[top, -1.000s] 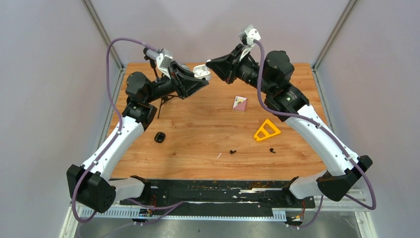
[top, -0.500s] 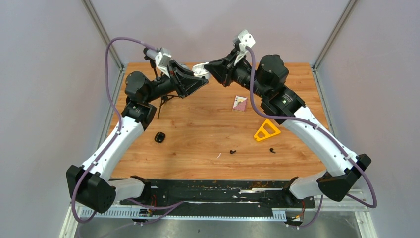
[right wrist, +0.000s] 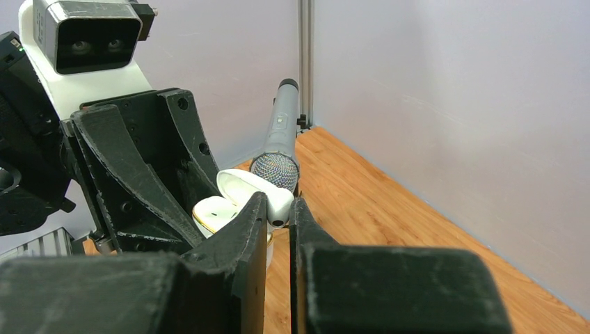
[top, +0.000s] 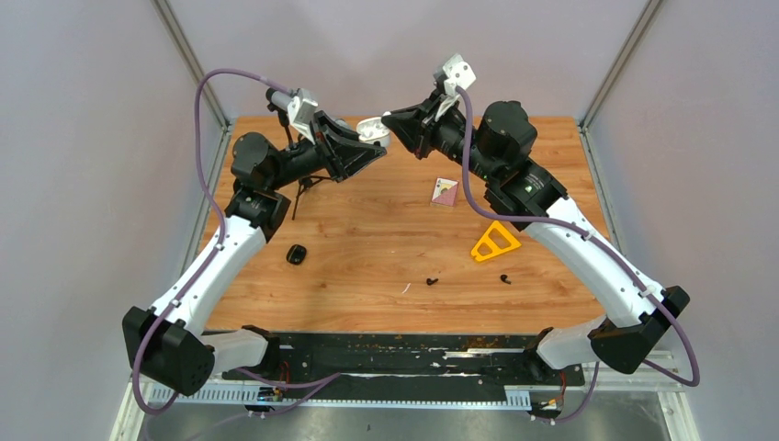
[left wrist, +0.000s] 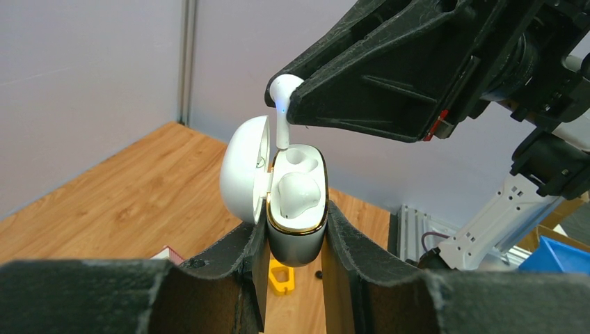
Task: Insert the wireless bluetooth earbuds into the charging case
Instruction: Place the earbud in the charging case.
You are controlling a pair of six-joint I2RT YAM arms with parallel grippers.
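At the far left of the table (top: 367, 230) a microphone (right wrist: 275, 156) stands on a thin black stand, and nearer the front edge a small black object (top: 296, 254) lies on the wood. The left hand (top: 372, 147), up above the back of the table, is closed almost fully on the charging case (left wrist: 296, 247): its two fingers press the lower body from either side, so the case stands upright with its lid (left wrist: 243, 170) open to the left. A white earbud (left wrist: 300, 191) sits in the nearer socket. The right hand (top: 395, 120) reaches in from the right, tip to tip with the left, its jaws nearly shut on the other white earbud (left wrist: 281, 92). It pinches the head, and the stem hangs straight down with its tip at the rim of the farther, empty socket; whether it touches cannot be told. Down on the table, well apart from both hands, lie a thin white sliver (top: 405, 288), one black earbud (top: 432, 281), a second black earbud (top: 504, 278), a small pink and white box (top: 445, 191) farther back, and a yellow triangular piece (top: 495, 241) to its right
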